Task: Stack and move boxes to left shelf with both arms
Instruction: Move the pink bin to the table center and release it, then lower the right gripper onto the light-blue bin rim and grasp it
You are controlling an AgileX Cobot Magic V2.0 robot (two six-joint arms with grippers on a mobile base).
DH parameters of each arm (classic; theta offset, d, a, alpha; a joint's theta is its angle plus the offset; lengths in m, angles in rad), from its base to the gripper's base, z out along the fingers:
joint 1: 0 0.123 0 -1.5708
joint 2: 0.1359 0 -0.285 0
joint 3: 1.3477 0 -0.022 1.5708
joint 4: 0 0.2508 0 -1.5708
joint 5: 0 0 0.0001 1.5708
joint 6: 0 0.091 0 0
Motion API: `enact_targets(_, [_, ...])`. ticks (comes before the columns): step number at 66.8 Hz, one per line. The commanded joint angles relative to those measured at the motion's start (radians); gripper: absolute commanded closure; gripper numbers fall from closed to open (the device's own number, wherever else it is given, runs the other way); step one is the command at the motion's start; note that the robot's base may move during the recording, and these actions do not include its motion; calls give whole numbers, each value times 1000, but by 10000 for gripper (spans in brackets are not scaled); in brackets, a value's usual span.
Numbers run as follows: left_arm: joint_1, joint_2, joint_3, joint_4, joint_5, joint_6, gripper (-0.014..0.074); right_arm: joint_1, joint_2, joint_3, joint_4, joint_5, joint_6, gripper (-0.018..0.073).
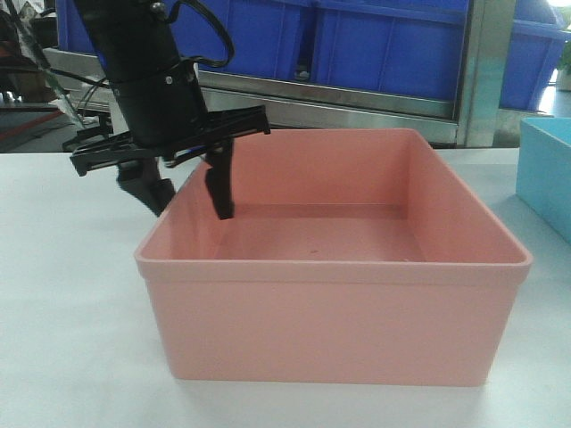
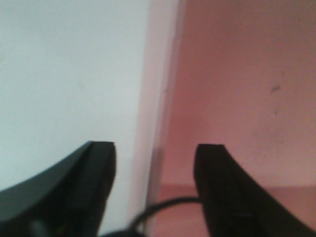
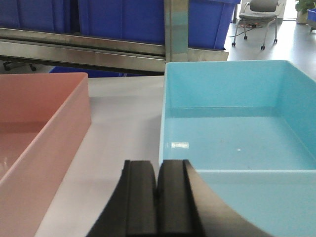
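The salmon pink box (image 1: 339,321) stands on the white table close in front. My left gripper (image 1: 192,205) is open and straddles its left wall, one finger (image 1: 152,192) outside and the other inside. The left wrist view shows the same: the left gripper (image 2: 155,146) has the pink box's rim (image 2: 160,98) running between its jaws, apart from both. The light sky blue box (image 3: 237,123) sits to the right of the pink box (image 3: 39,128). My right gripper (image 3: 157,165) is shut and empty, just before the blue box's near left corner. The left shelf is out of view.
A stainless-steel rack rail (image 1: 357,98) with an upright post (image 1: 482,71) runs along the back, with large dark blue crates (image 1: 384,45) on it. A strip of white table (image 3: 123,113) separates the two boxes. An office chair (image 3: 259,15) stands far back right.
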Motion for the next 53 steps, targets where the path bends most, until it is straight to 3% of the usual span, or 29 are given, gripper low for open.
enact_targets(1, [-6,-59,-34,-22,7,15,80,-5,-18,-23,1,-88,-2,506])
enact_targets(5, [-6,-60,-46,-22,44,28,11,-5,-18,-23,1,-88,-2,506])
enact_targets(13, [-8,-93,-97,-19,132,94,12,-5,-18,-23,0,-91,-2,506])
enact_targets(20, [-8,-176,-114,-11,129,161,12,-5,-18,-23,0,-103,-2,506])
enact_targets(32, [-12,-419,-82,145,105,233,20,-5,-18,-24,-1,-78,-2,506])
enact_targets(40, [-10,-583,13,238,48,233,109,-5,-18,-24,-1,-79,-2,506])
enact_targets(53, [-10,-869,265,255,-127,233,364,-5,-18,-61,49,-111,13,506])
